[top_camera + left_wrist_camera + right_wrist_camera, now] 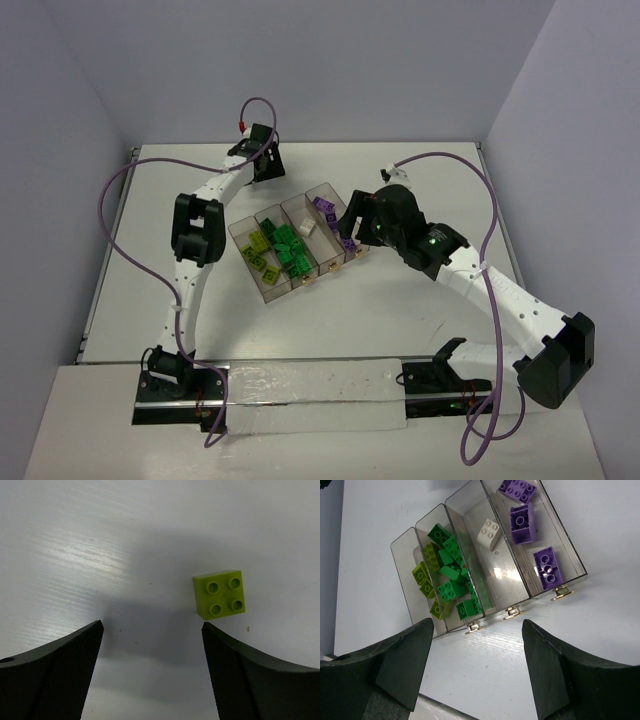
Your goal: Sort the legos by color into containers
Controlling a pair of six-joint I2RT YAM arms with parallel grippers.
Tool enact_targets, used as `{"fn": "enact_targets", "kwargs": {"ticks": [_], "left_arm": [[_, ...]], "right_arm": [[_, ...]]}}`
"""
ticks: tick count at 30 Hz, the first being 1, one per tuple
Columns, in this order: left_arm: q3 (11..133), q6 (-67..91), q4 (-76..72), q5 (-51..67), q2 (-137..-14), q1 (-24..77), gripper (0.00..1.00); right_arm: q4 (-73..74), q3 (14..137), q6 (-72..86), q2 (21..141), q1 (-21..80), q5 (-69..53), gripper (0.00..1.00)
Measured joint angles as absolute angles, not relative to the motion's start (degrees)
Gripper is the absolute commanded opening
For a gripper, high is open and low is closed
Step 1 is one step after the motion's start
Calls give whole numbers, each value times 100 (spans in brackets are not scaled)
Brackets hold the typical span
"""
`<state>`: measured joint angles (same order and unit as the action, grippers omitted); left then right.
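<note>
Left wrist view: a yellow-green four-stud plastic brick (219, 594) lies on the white surface (100, 540), just beyond the spread, empty left gripper (152, 623). Likely light, rigid and slick; best pinched across its flat sides.

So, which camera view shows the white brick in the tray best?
The right wrist view: the white brick lies alone in its compartment, studs clearly visible. The top external view shows it only as a small pale speck. The left wrist view does not show it at all.
</note>
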<state>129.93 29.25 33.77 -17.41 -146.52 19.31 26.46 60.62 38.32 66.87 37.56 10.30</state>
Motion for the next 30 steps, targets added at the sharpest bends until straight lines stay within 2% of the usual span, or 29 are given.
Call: {"fn": "enact_targets", "kwargs": {"ticks": [19,30], "left_arm": [[12408,3145,3007,-1635,-13961,1933,87],[13099,3678,2987,-1419,-14326,1955,86]], "right_arm": [[2620,6062,3852,6687,3756,1022,79],[2617,6064,3852,6689,3756,1019,79]]}}
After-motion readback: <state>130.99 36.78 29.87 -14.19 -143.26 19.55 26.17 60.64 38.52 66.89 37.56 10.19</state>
